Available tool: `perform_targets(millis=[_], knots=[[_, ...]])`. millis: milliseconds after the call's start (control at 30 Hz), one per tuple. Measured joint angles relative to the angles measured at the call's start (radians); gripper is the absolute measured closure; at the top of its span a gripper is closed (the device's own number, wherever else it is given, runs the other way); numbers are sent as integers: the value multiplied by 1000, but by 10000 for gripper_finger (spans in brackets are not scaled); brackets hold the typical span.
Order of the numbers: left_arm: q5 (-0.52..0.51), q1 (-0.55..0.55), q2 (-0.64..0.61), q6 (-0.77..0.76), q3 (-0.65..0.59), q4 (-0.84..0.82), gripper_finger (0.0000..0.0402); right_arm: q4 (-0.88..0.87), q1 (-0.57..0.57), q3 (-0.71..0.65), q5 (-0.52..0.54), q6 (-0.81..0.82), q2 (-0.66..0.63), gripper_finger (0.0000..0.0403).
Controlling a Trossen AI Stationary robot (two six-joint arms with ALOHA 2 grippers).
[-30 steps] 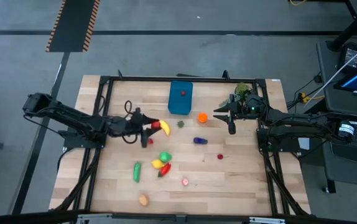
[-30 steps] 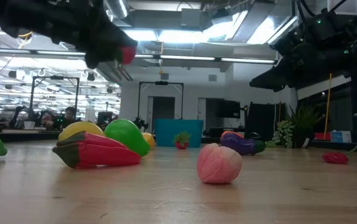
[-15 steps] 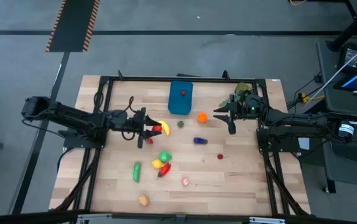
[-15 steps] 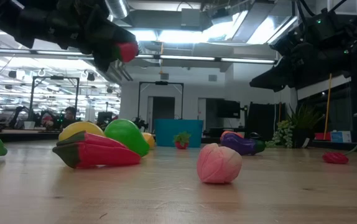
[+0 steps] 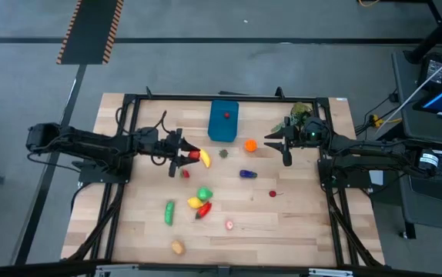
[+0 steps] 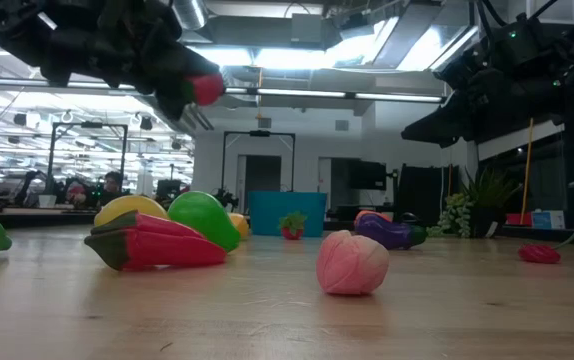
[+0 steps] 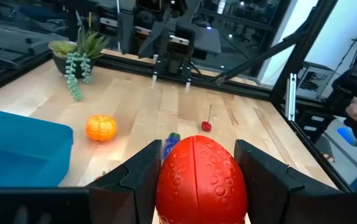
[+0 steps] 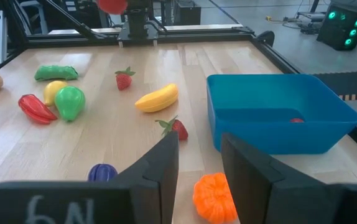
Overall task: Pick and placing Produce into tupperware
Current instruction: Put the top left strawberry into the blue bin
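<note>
Strawberry [image 7: 201, 181] is the story right now: the left gripper [image 5: 182, 159] has it pinched between its fingers [image 7: 142, 180], lifted clear of the bench [image 5: 298, 223]. Compared with a second ago the left arm has kept the berry in about the same place, so it's still hanging just beside the banana [image 5: 203, 158], with the tub still a fair way off beyond that. From the low camera you can see the red berry [image 6: 206, 89] up in the air, well above everything lying on the wood.

So the pick looks done and the carry has started. The fingers are closed snug on the berry, no gap on either side.

The right gripper [image 5: 286, 146] hasn't budged. It's parked on the far side of the tub from the left arm, just past the little pumpkin [image 5: 250, 145], fingers narrow with nothing between them.

The tub already has one small red piece [image 8: 296, 121] in it. Everything else is still out on the bench: a second strawberry [image 8: 176, 127] near the tub, plus the eggplant [image 5: 247, 174], cucumber [image 5: 169, 212], the green and red peppers, and more further away. Plenty left to move, the job's barely begun by the look of it.
</note>
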Motion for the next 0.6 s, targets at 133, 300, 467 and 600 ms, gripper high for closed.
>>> perform_targets(millis=[133, 300, 467, 600], knots=[[24, 37, 0, 8, 0, 0, 226, 0, 0, 0, 0, -12, 0, 280], [26, 69, 0, 64, 0, 0, 226, 0, 0, 0, 0, -45, 0, 280], [26, 113, 0, 78, 0, 0, 226, 0, 0, 0, 0, -51, 0, 280], [34, 157, 1, 78, 0, 0, 226, 0, 0, 0, 0, -52, 0, 280]])
